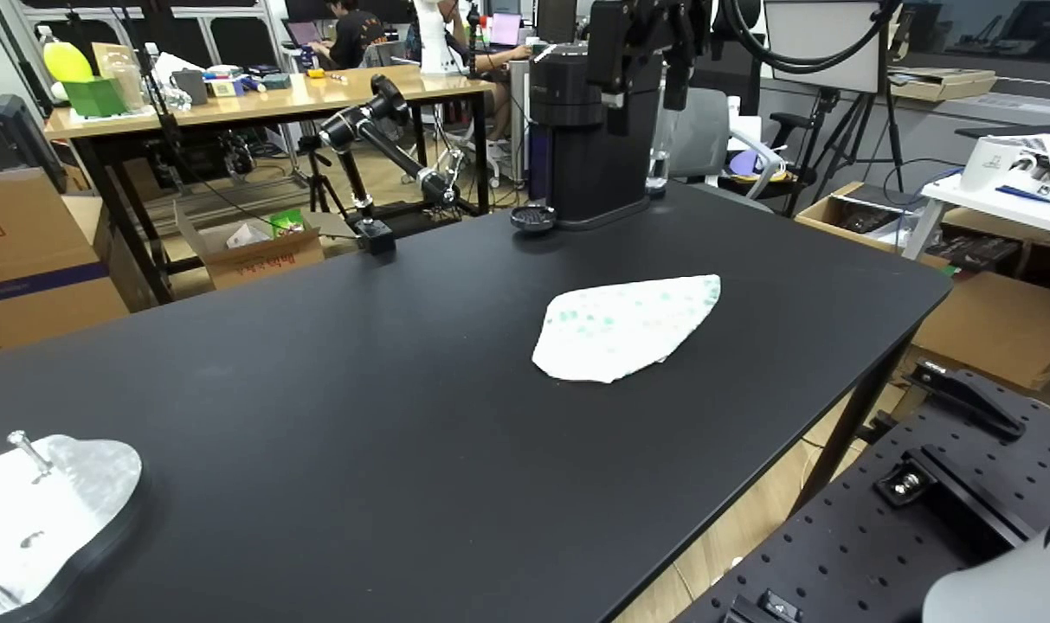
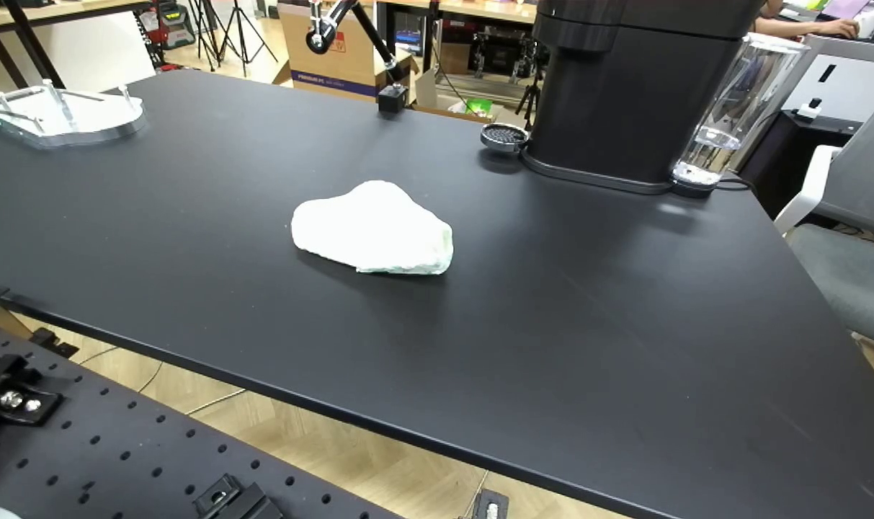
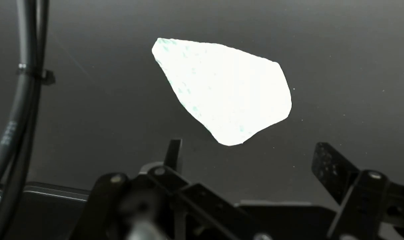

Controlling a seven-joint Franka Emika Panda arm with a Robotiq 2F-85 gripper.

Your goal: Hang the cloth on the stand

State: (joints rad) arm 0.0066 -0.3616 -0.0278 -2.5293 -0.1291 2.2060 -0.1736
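My claw stands wide, cloth at its eleven o'clock in wrist view. Shallow descent may grip air.

The cloth is showing white with a scatter of pale green specks, while the table is wearing plain black. The gripper is appearing black too, and a cardboard box is displaying tan crossed by a purple band.

Cloth: we see it white with pale green marks, lying on the dark table.
Gripper: we see its fingers spread wide, apart from the cloth.
Cables: bundled on the view's left.
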